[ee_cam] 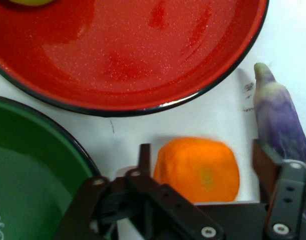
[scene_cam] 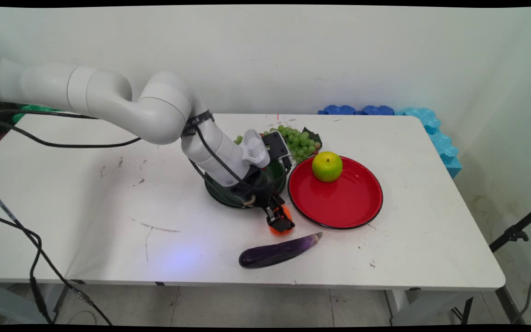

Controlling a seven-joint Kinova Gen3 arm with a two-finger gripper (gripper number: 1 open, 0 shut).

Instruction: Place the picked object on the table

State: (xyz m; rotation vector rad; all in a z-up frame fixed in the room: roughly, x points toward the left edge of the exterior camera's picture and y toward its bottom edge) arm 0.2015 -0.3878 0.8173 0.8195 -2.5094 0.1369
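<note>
My gripper (scene_cam: 280, 221) is low over the table with its two fingers on either side of an orange (scene_cam: 273, 229). In the hand view the orange (ee_cam: 198, 167) lies between the left finger (ee_cam: 144, 155) and the right finger (ee_cam: 263, 162), with a small gap on the right side. The gripper (ee_cam: 201, 148) is open. A purple eggplant (scene_cam: 279, 251) lies just in front of the orange, and its pale tip (ee_cam: 280, 120) shows beside the right finger.
A red plate (scene_cam: 339, 203) holding a green apple (scene_cam: 327, 166) sits right of the gripper. A dark green plate (scene_cam: 228, 196) lies under the arm's wrist. Green grapes (scene_cam: 300, 140) lie behind it. Blue foam blocks (scene_cam: 431, 129) line the table's far right corner.
</note>
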